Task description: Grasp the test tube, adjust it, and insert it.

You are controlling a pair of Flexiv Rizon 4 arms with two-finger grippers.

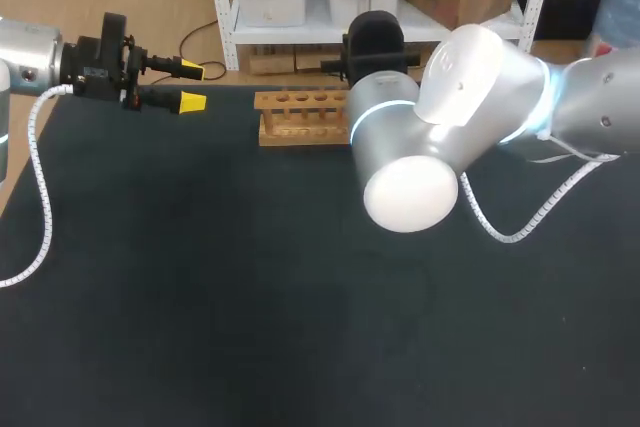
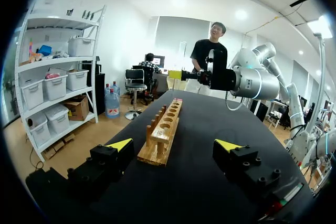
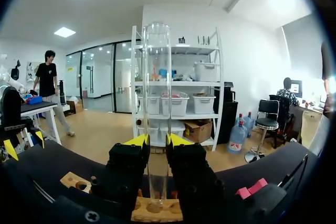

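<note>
Clear glass, thin-walled and smooth, the test tube (image 3: 157,77) stands upright in the right gripper (image 3: 157,141), whose yellow-tipped fingers are clamped on its lower wall. Its rounded bottom is at a hole of the pale wooden rack (image 3: 157,211), whether inside it I cannot tell. I judge it light, stiff, slippery and easily cracked, best squeezed gently on the straight wall, while the left gripper (image 1: 192,86) hangs wide open and empty, well apart from the rack.

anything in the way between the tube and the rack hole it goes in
Nothing visible. The right gripper holds the test tube upright with its lower end right at the wooden rack's top; the left gripper hangs open, off past the rack's end.
</note>
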